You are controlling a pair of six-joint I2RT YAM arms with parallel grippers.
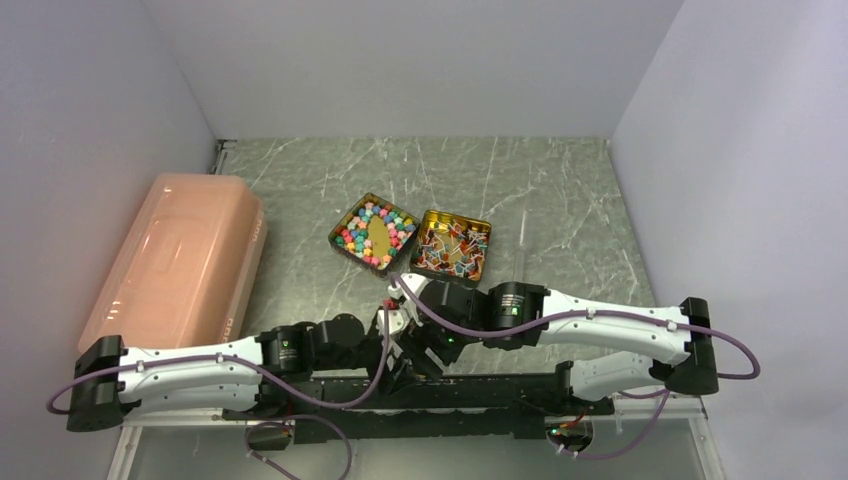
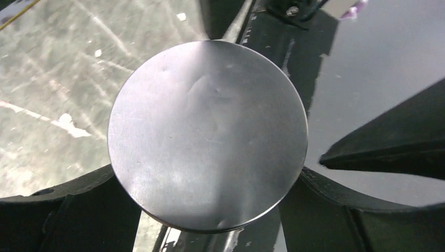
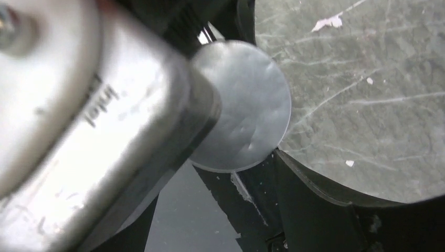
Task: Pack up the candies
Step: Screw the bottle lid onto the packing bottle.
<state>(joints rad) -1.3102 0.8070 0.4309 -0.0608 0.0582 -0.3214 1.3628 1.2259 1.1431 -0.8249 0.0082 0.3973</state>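
Note:
The candies lie in two open square gold tins: pea-sized multicoloured candies (image 1: 372,228) in the left tin (image 1: 341,239), twist-wrapped ones (image 1: 450,248) in the right tin (image 1: 486,232). Both grippers meet near the table's front edge. My left gripper (image 1: 398,345) is closed round a small round jar, of which I see only the flat grey lid (image 2: 207,134) between its fingers (image 2: 57,215). My right gripper (image 1: 430,342) is beside it. One of its fingers (image 2: 388,152) ends just short of the lid's right edge. In the right wrist view the lid (image 3: 246,105) is half hidden behind the left wrist's camera housing (image 3: 78,131), and so is my other finger.
A large pink translucent lidded box (image 1: 175,265) lies at the left. A thin clear stick (image 1: 521,245) lies right of the tins. The black base rail (image 1: 480,385) runs under the grippers. Grey walls stand on three sides.

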